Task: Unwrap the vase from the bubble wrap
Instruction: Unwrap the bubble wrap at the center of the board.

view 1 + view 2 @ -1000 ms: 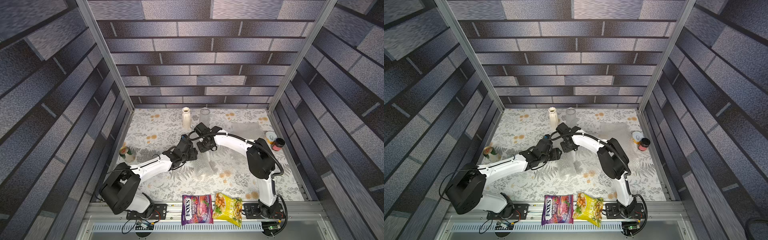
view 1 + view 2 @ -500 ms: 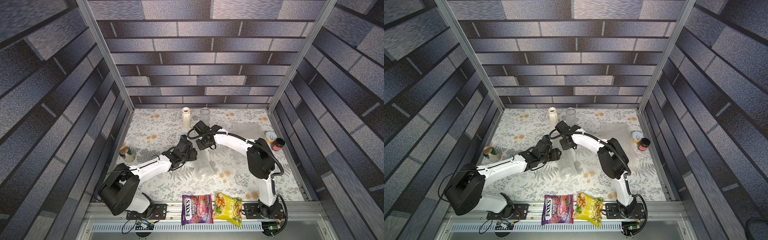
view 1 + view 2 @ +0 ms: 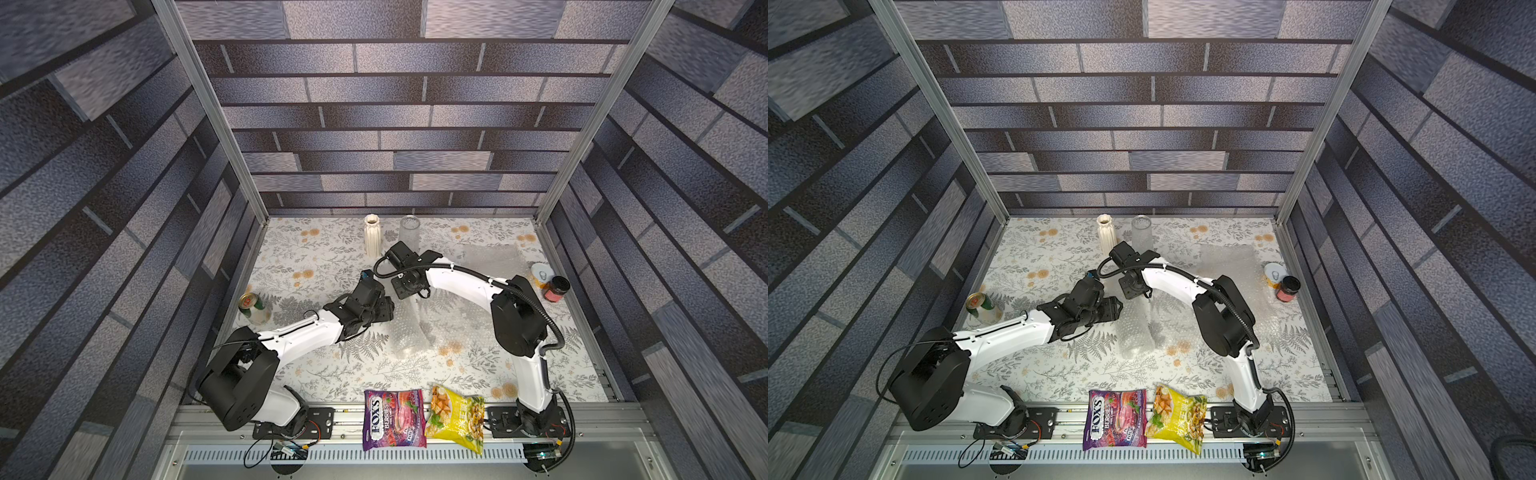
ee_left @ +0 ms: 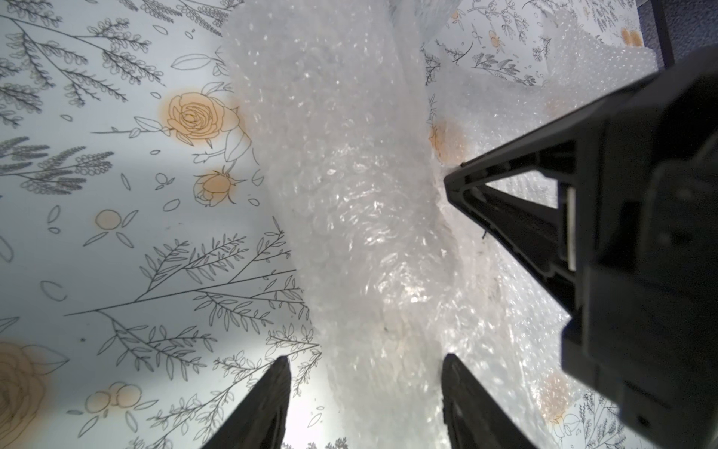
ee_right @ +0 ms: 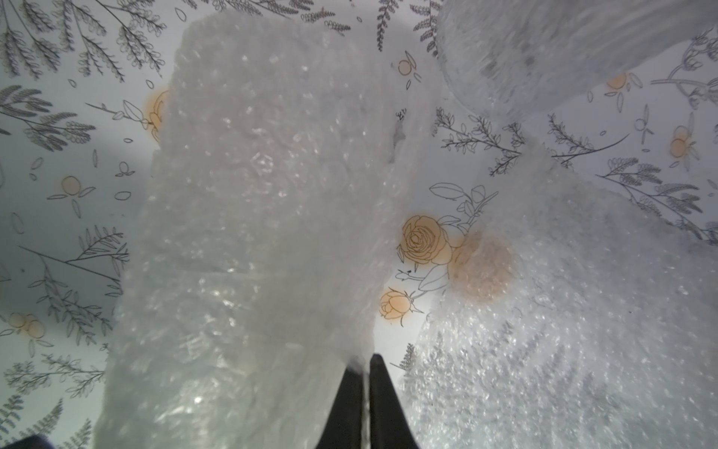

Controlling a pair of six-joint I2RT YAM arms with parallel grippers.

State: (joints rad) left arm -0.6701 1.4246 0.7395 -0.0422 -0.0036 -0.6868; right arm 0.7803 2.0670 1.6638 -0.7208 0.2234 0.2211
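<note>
**Peeling the outer flap off the wrapped roll**

Nearest, the long roll of clear, whitish bubble wrap lies on the floral-printed tabletop; what it holds is hidden. The left hand straddles its far half, jaws partly open, tabletop showing between one jaw and the plastic. Just beyond, the right hand is pinched on a thin edge of the sheet. The step seems to be peeling the outer layer; next the right hand should draw that flap up and away from the left hand, which must steady the roll. Farther behind the right hand stands a bare cream ribbed ceramic vase.
</note>
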